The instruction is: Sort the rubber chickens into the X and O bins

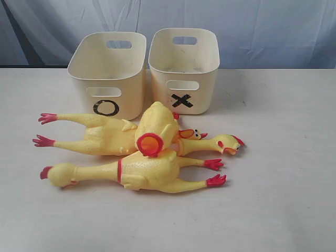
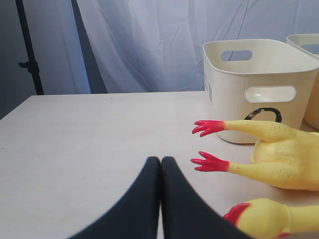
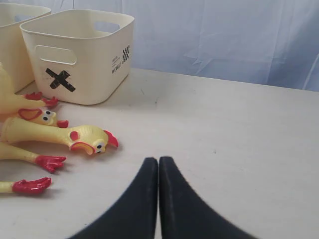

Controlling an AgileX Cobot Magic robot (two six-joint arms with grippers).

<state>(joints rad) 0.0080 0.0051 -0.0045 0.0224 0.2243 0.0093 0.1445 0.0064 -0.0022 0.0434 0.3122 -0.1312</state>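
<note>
Your rubber chickens (image 1: 157, 128) lie piled before the O bin (image 1: 107, 79) and X bin (image 1: 184, 71), long axes crosswise: rear bird (image 1: 100, 137) heads toward the X side, front bird (image 1: 149, 173) toward the O side. Only the wrist views show your left gripper (image 2: 160, 160) and right gripper (image 3: 158, 160), fingers pressed together, empty.

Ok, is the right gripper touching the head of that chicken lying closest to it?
Apart. The right wrist view shows a strip of bare table between the right gripper, jaws shut, and the chicken's head.
</note>
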